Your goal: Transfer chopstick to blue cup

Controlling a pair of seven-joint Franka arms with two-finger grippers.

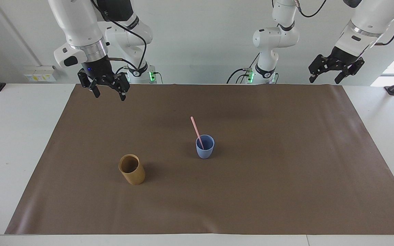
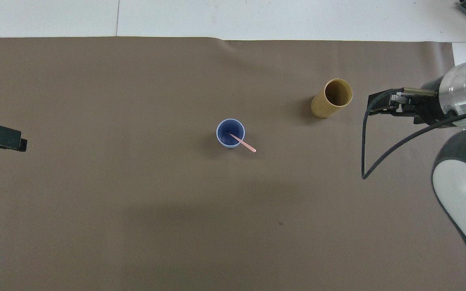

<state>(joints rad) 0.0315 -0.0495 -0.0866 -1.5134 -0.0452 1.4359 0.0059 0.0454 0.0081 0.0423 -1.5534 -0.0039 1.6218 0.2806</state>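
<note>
The blue cup [image 1: 205,147] [image 2: 230,133] stands upright near the middle of the brown mat. One pale-pink chopstick [image 1: 196,130] [image 2: 244,144] rests inside it, its free end leaning over the rim toward the robots and the right arm's end. No gripper touches either. My right gripper [image 1: 110,96] [image 2: 390,105] hangs open and empty in the air over the mat's edge near the right arm's base. My left gripper [image 1: 323,81] [image 2: 0,137] waits open and empty, raised over the left arm's end of the table.
A tan cylinder cup [image 1: 131,169] [image 2: 332,98] stands upright on the mat [image 1: 286,177], farther from the robots than the blue cup and toward the right arm's end. White table [image 1: 12,136] borders the mat.
</note>
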